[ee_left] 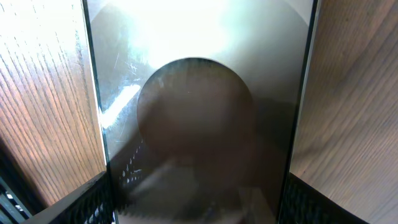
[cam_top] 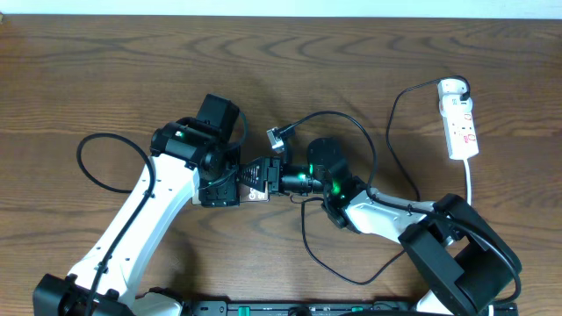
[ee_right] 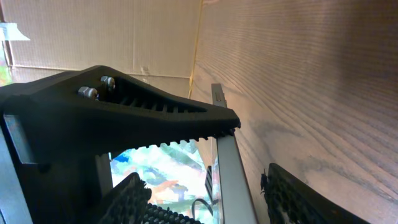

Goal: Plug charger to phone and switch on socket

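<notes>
My left gripper is shut on the phone at the table's middle. In the left wrist view the phone's glossy face fills the space between the two fingers. My right gripper is open, and its fingers straddle the phone's thin edge without closing on it. The charger's black cable loops away to the white plug head in the socket at the far right.
The socket's thick white cord runs toward the right arm's base. Black cable loops lie by the right arm and left of the left arm. The left gripper's finger shows close above in the right wrist view.
</notes>
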